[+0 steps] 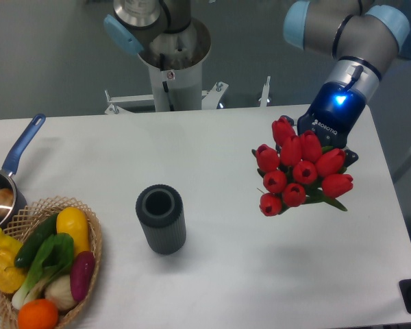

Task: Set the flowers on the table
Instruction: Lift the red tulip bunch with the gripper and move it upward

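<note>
Flowers hang tilted, blooms toward camera, at about 3 o'clock over the table, well apart from vase and wicker basket at 8 o'clock. Gripper sits behind the bunch, stems apparently in its grasp; fingers hidden, can't confirm closure. Step: carrying, not yet set down. Next: lower and release. "ROBOTIQ" is printed on the gripper body; the arm-base sticker is unreadable.

One bench carries one dark vase, one wicker basket and one saucepan. One bunch of flowers shows about ten red heads.
</note>
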